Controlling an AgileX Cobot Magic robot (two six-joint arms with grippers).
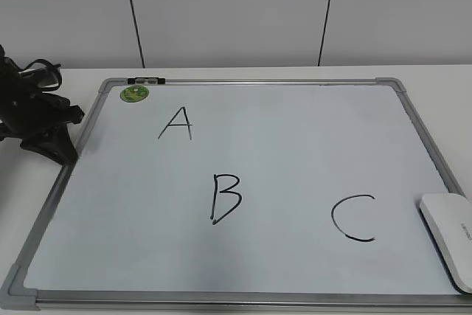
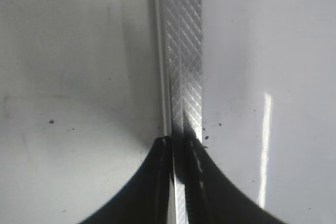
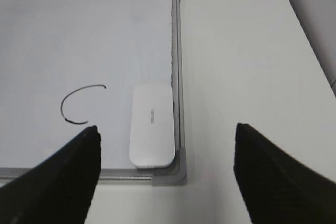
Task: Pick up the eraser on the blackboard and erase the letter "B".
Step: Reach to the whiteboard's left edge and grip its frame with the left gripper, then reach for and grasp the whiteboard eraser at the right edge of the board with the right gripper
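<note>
exterior slants down over blackboard point(image 1: 295, 153); right wrist higher, left wrist pressed near frame.

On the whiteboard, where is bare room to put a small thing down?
Bare patches on the whiteboard: the upper right, above the letter C, and the lower left, left of the letter B. The lower right corner is crowded by the eraser.

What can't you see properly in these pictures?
- Eraser: exterior view, cut off by the right edge.
- Lettering on the eraser: right wrist view, too small to read.
- Right gripper: absent from the exterior view.
- Left gripper: left wrist view, dark, blurred; jaw gap unclear.
</note>
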